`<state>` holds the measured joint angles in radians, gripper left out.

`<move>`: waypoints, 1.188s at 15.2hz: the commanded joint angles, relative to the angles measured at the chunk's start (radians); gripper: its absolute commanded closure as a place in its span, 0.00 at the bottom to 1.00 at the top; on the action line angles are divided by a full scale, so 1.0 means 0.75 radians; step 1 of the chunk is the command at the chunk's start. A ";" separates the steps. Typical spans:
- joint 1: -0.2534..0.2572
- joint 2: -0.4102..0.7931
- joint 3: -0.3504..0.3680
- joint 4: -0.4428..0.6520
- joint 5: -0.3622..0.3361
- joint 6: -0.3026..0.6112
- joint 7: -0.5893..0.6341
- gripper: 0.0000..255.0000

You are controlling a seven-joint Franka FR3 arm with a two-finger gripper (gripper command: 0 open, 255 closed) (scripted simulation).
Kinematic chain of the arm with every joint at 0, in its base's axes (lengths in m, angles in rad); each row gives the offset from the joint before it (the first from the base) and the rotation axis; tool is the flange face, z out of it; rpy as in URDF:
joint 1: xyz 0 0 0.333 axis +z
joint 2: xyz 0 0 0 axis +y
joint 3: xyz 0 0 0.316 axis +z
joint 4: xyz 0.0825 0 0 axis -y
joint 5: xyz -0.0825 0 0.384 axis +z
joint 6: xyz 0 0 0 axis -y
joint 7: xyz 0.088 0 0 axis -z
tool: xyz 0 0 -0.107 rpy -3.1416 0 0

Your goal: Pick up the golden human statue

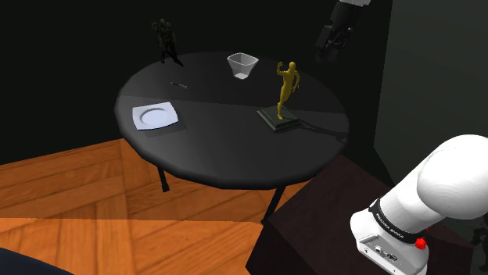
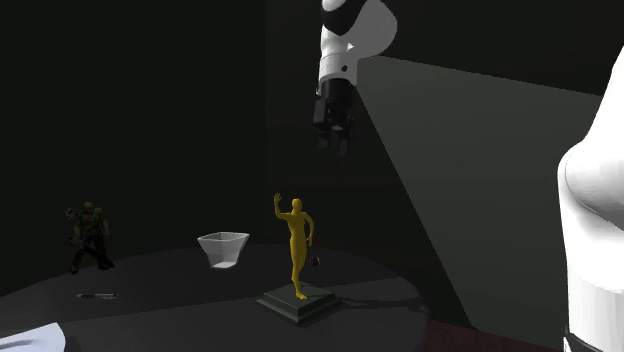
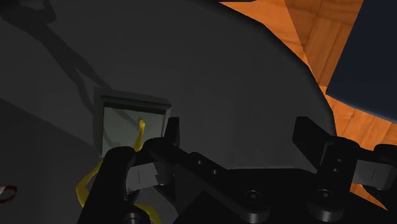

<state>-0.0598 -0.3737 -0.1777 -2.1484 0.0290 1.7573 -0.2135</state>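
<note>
We see a round table [image 1: 227, 144] with a smooth, dark grey top on thin black legs, set on a warm orange wood floor [image 1: 78, 203]. The golden human statue [image 1: 288, 84] stands upright near the table's edge at the shoulder view's right. It is a slim, glossy yellow figure with one arm raised, on a flat square base of dull dark green.

The black gripper [image 1: 332, 39] hangs high above the table and well apart from the statue. In the wrist view its two blocky fingers [image 3: 172, 137] stand wide apart with nothing between them, and the statue [image 3: 141, 129] shows from above, past one finger.

Other things share the tabletop:
- a white, squarish cup [image 1: 243, 65] with tapering walls, behind the statue
- a flat white square plate [image 1: 156, 116] with a round hollow, toward the shoulder view's left
- a dark, stocky figurine [image 1: 166, 41] at the far edge
- a thin little stick-like object [image 1: 179, 84] — too small for us to name

The arm's rounded white shell rises from a dark box stand [image 1: 328, 211].
</note>
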 commanded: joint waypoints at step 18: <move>-0.138 0.962 -0.156 0.863 0.236 0.100 -0.434 0.00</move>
<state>-0.1502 0.2862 -0.2961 -1.5777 0.1879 1.8479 -0.5267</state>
